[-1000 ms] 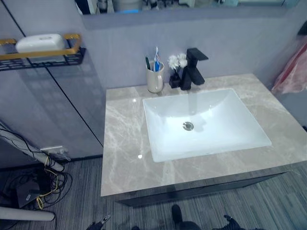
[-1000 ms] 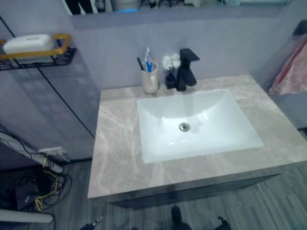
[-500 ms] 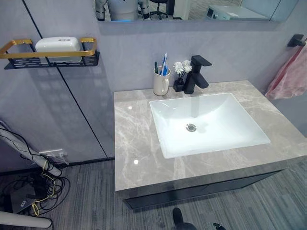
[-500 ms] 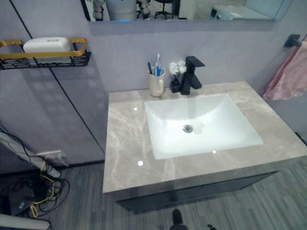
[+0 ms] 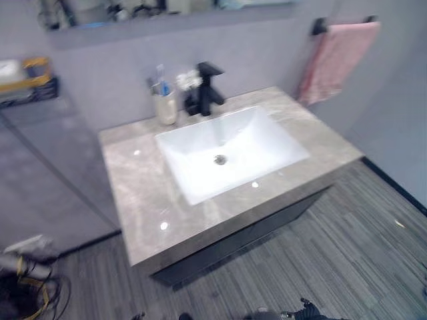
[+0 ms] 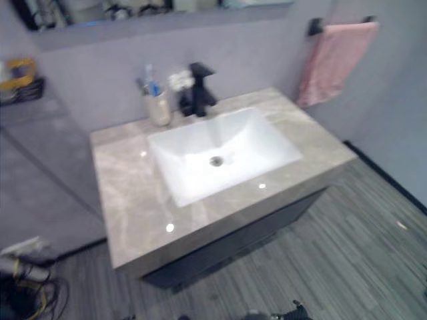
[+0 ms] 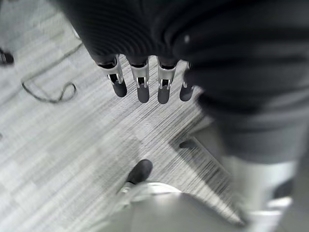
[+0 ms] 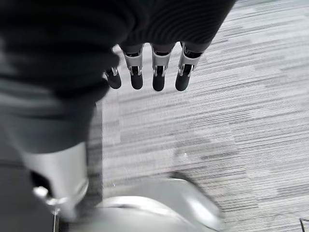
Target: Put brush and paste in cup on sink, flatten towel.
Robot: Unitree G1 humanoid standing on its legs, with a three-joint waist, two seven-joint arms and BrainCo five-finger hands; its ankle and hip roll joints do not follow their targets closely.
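A pale cup (image 5: 165, 108) stands at the back of the marble counter (image 5: 140, 193), left of the black tap (image 5: 205, 89). A toothbrush and a paste tube (image 5: 160, 79) stick up out of the cup. On the wall to the right, a pink towel (image 5: 333, 59) hangs in slanting folds from a black bar (image 5: 319, 27). My left hand (image 7: 142, 84) hangs over the grey floor with straight fingers and holds nothing. Low by the floor too, my right hand (image 8: 158, 72) has straight fingers and nothing in it.
A white basin (image 5: 230, 150) is set into the counter. A small vase of white flowers (image 5: 187, 83) sits between cup and tap. A black and gold shelf (image 5: 27, 80) is on the left wall. Cables (image 5: 23, 297) lie on the floor at lower left.
The camera has swung to the right: the sink now sits near the centre, and the whole towel and its bar have come into view. Nothing on the counter has moved.
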